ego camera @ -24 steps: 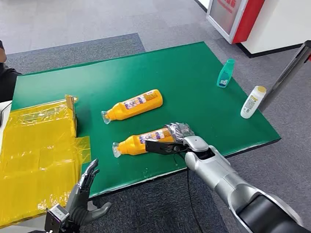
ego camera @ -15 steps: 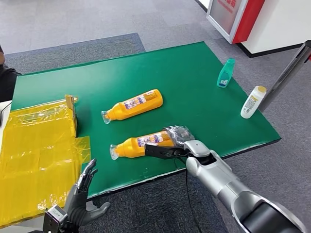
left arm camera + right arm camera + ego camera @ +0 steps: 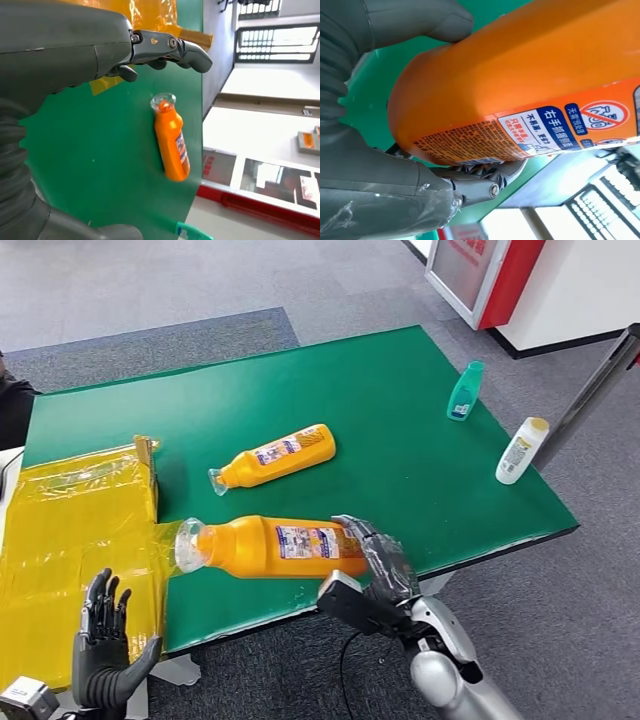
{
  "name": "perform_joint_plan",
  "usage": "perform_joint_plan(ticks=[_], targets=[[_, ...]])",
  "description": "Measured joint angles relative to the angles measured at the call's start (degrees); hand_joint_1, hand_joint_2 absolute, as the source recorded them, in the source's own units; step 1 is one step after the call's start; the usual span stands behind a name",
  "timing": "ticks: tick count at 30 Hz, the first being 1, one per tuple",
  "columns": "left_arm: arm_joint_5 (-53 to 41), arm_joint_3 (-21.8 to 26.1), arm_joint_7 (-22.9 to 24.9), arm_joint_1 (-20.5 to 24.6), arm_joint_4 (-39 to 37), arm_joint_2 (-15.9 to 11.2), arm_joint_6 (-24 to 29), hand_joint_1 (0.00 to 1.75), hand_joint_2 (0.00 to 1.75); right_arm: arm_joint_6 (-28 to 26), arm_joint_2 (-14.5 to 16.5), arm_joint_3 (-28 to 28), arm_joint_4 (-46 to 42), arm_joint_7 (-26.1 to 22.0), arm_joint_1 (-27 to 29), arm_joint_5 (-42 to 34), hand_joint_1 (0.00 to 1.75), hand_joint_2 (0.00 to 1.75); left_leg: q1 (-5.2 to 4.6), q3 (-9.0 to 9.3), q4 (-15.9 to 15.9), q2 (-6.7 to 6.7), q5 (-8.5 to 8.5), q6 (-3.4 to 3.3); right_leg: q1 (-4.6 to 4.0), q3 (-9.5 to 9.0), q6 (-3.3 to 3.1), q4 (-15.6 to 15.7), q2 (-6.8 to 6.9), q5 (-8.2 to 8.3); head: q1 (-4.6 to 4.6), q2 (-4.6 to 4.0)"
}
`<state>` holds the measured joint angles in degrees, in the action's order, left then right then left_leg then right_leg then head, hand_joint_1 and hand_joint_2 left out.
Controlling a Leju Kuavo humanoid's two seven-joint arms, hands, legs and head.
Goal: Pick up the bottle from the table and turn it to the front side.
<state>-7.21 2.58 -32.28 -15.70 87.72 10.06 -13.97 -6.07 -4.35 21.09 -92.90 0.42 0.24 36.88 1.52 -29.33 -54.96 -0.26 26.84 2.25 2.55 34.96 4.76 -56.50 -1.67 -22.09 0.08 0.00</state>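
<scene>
bottle [image 3: 275, 545] in right hand [image 3: 373, 575], above table's [image 3: 392, 410] near edge

Grey carpet-tile floor [image 3: 189, 285] surrounds green-topped table [image 3: 226, 410]. Red-and-white cabinet [image 3: 498, 280] stands beyond table's far corner, well away from right hand. Grey metal pole [image 3: 592, 390] slants beside it. Barred window [image 3: 277, 42], brightly lit, visible from left wrist.
</scene>
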Motion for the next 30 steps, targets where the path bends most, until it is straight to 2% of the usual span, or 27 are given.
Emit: perform_joint_plan(ticks=[5, 7, 10, 13, 18, 29, 30], targets=[[0.03, 0.92, 0.70, -0.08, -0.02, 0.98, -3.38, 0.00, 1.75, 0.00, 1.13, -0.09, -4.22, -1.59, 3.72, -1.54, 1.75, 1.75, 0.00, 0.02, 0.00, 0.01, -0.02, 0.02, -0.01, 0.00, -0.01, 0.00, 0.00, 0.01, -0.01, 0.00], [0.04, 0.57, 0.82, 0.12, -0.12, 0.78, -6.66, 0.00, 1.75, 0.48, 1.26, 0.25, -4.52, -2.25, 4.10, -1.79, 1.75, 1.75, 0.00, 0.05, 0.00, 0.01, -0.05, 0.03, -0.01, 0.00, -0.01, 0.00, 0.00, 0.02, 0.00, 0.00], [0.98, -1.89, 0.44, 1.32, -0.39, -0.51, -12.77, 0.00, 1.75, 1.09, 1.27, 2.21, -3.24, -3.73, 3.85, -1.91, 1.75, 1.75, 0.00, 0.09, 0.00, 0.01, -0.09, 0.06, 0.00, 0.00, 0.00, 0.00, 0.00, 0.05, 0.01, 0.00], [3.21, -6.01, 0.34, 3.31, -0.44, -2.30, -16.36, 0.00, 1.75, 0.87, 1.27, 5.57, -0.32, -4.69, 2.59, -1.62, 1.75, 1.75, 0.00, 0.08, 0.00, 0.01, -0.11, 0.08, 0.00, -0.01, 0.00, 0.00, -0.01, 0.07, 0.00, 0.00], [4.67, -10.73, 0.50, 5.12, -0.44, -4.44, -17.43, 0.00, 1.75, 0.37, 1.27, 9.52, 3.26, -5.04, 1.03, -0.93, 1.75, 1.75, 0.00, 0.09, 0.00, 0.01, -0.13, 0.08, -0.01, 0.01, -0.01, -0.01, -0.01, 0.08, 0.00, 0.00], [6.86, -14.54, 1.22, 5.50, -0.15, -5.85, -18.51, 0.00, 1.75, 0.55, 1.27, 12.05, 6.95, -5.08, -0.78, -2.12, 1.75, 1.75, 0.00, 0.09, 0.00, 0.01, -0.13, 0.08, 0.00, 0.01, -0.01, -0.01, -0.01, 0.08, 0.00, 0.00], [7.28, -14.85, 1.36, 5.57, -0.05, -5.93, -18.51, 0.29, 1.75, 0.55, 1.27, 12.38, 7.41, -5.11, -0.93, -2.15, 1.75, 1.75, 0.00, 0.09, 0.00, 0.01, -0.13, 0.08, -0.01, 0.01, -0.01, -0.01, -0.01, 0.08, 0.01, 0.00]])
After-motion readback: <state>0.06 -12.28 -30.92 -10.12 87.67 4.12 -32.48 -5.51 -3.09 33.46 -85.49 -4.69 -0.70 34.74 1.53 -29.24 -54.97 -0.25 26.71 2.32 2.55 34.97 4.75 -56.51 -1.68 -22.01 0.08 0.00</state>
